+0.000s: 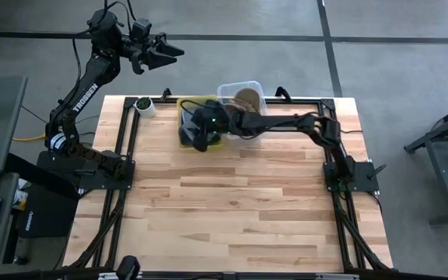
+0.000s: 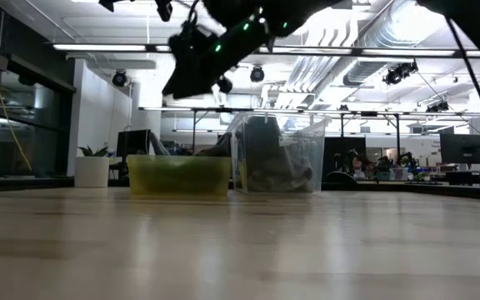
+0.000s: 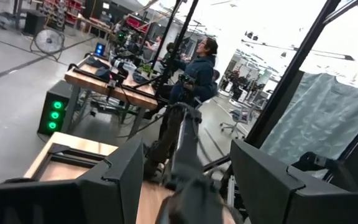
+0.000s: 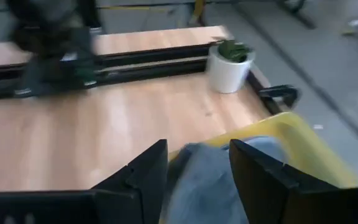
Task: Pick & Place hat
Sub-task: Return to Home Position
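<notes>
At the worktop's (image 1: 232, 202) far edge, side by side: a yellow bin (image 1: 185, 102) with a blue cap (image 4: 211, 180) lying in it, and a transparent bin (image 1: 239, 84) with a brown cap (image 1: 247, 99) inside. Just above the yellow bin, the right claw (image 4: 197, 152), fingers spread and empty, blue cap directly beneath. Beyond the far left corner, raised high, the left claw (image 1: 168, 56), also spread with nothing in it.
</notes>
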